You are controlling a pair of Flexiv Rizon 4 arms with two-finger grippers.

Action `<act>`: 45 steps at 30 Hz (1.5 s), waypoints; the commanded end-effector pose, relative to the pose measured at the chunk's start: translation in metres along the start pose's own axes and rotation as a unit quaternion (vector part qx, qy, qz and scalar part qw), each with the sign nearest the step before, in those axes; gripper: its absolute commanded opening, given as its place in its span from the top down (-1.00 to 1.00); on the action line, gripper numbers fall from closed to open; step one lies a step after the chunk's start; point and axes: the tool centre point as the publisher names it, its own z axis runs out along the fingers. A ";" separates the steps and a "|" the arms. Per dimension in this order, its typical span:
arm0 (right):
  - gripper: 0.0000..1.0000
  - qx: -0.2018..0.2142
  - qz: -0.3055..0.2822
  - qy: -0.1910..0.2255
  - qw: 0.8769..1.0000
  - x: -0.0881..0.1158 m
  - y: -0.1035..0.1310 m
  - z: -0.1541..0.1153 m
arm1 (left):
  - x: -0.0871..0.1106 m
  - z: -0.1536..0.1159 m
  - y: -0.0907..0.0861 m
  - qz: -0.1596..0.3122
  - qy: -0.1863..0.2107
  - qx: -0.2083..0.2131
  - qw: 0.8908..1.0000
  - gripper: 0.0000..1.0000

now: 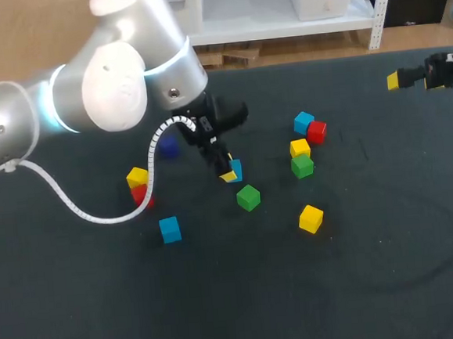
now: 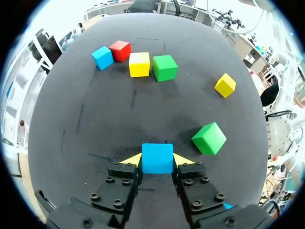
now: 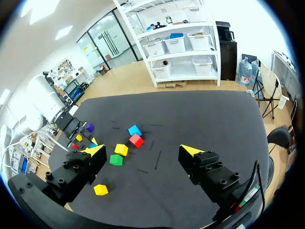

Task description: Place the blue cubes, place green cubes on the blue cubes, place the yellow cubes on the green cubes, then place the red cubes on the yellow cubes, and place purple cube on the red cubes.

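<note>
You are only at the start, I judge: your left hand (image 2: 157, 160) is clamped on one blue cube (image 2: 157, 152) mid-table, beside a green cube (image 2: 208, 138). Your right hand (image 3: 143, 153) is apart and empty, far right. Nothing is stacked yet.

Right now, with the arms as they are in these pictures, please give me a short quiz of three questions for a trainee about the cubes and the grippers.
1. True or false: the right gripper holds something.
2. Which colour is the held cube between the fingers of the left gripper? A red, B blue, C purple.
3. Fill in: in the left wrist view, the loose cube nearest to the held cube is ____.
Key: 1 false; 2 B; 3 green.
</note>
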 end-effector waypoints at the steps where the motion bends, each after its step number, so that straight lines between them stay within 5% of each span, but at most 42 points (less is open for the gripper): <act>1: -1.00 0.001 0.000 0.000 1.000 0.000 0.001 0.000 | -0.001 0.000 0.004 0.001 0.003 0.004 1.000 0.17; 14: -1.00 0.001 0.000 0.000 1.000 0.000 0.001 0.000 | -0.001 0.000 0.004 0.003 0.003 0.004 1.000 0.01; 19: -1.00 0.001 0.000 0.000 1.000 0.000 0.001 0.000 | -0.003 -0.004 0.003 0.007 0.002 0.004 1.000 -0.82; 21: -1.00 0.001 0.000 0.000 1.000 0.000 0.001 0.000 | -0.003 -0.006 0.001 0.010 0.002 0.004 1.000 -1.00; 32: -1.00 0.001 0.000 0.000 1.000 0.000 0.001 0.000 | 0.004 -0.050 -0.013 0.009 0.001 -0.028 1.000 -1.00; 45: -1.00 0.001 0.000 0.000 1.000 0.000 0.001 0.000 | 0.047 -0.082 -0.064 -0.057 -0.004 -0.057 0.997 -1.00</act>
